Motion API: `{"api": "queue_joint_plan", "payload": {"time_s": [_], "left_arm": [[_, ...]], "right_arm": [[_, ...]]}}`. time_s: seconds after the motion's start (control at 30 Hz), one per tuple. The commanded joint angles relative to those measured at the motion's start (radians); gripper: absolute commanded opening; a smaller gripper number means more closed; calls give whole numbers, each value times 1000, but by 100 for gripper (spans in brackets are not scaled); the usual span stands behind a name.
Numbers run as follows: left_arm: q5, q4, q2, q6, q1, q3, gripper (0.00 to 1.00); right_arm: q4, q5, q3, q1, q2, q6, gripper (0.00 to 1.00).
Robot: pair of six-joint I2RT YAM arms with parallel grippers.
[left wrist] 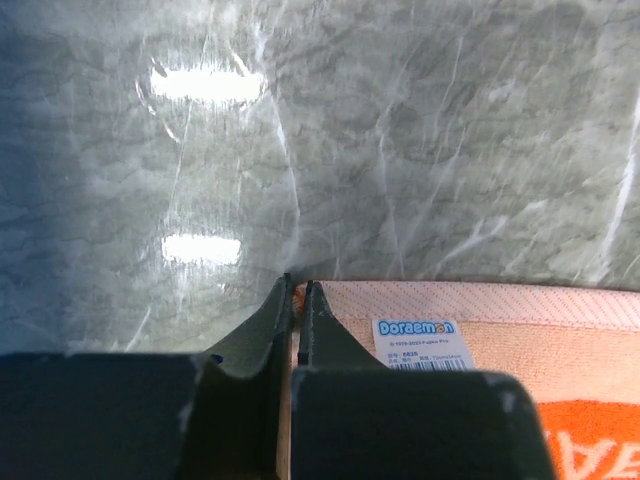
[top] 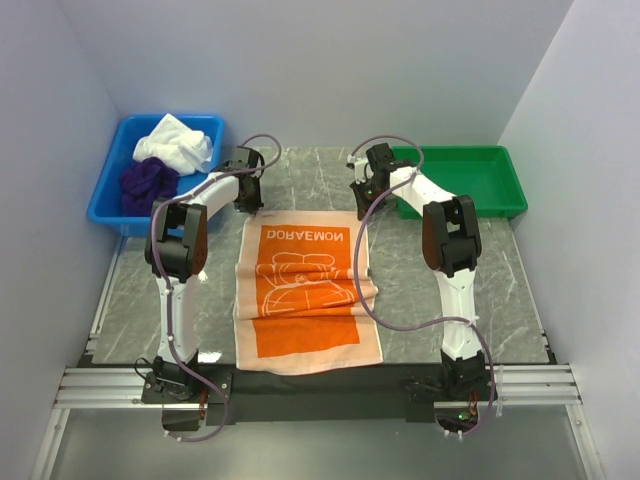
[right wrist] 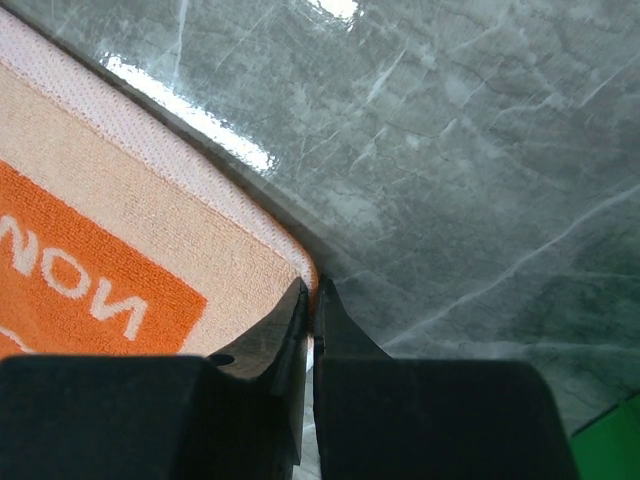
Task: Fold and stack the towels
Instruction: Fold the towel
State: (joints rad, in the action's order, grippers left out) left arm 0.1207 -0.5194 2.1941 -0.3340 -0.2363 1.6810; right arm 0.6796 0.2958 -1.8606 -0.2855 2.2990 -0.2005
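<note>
three towels show from above. the orange towel [top: 305, 295] lies in the middle of the table [top: 500, 290] with folds rumpled across it, print side up, with the word doraemon along its far end. the white towel [top: 176, 143] and the purple towel [top: 148, 182] sit bunched side by side in the blue bin [top: 103, 195] at the far left.

the left gripper [top: 250, 196] is down at the orange towel's far left corner. in the left wrist view its fingers are pressed together with a sliver of the pale hem pinched between them. a small doraemon label [left wrist: 420, 341] lies flat just beside, on the hem. the right gripper [top: 362, 200] is at the far right corner. in the right wrist view its fingers are likewise closed on the very tip of the rounded corner.

the far edge runs straight between the two grippers. the left side edge is straight. the right side edge ripples about halfway down, where a cable [top: 366, 300] from the right arm crosses it. the near edge reaches the table's near edge.

bare marble stretches beyond the far edge to the back wall, between the blue bin and the green tray [top: 512, 190]. a strip of bare marble lies left of the towel, beside the left arm, and a broader patch lies to its right. the green tray stands well apart from the towel, just behind the right arm.
</note>
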Motion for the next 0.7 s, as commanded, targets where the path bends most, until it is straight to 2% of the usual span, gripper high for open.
{"api": "queue_joint_plan", "payload": {"time_s": [0.0,0.27,0.4,0.57,0.67], "left_arm": [[54,-116,-17,26,14,37,1],[109,-82,-69,36,26,256,1],[93,-35,-73,32,40,360,1],[54,59,-82,29,64,404,1],[46,136,-88,29,74,411,1]], "right_arm": [[-21,-79,-40,9,-82,10,0],[-28,-205,-234,17,-107,32,0],[-145,-294,-250,19,-153,4,0],[-297,-429,-239,20,-182,-45,0],[-379,-457,-268,22,-162,-69,0]]}}
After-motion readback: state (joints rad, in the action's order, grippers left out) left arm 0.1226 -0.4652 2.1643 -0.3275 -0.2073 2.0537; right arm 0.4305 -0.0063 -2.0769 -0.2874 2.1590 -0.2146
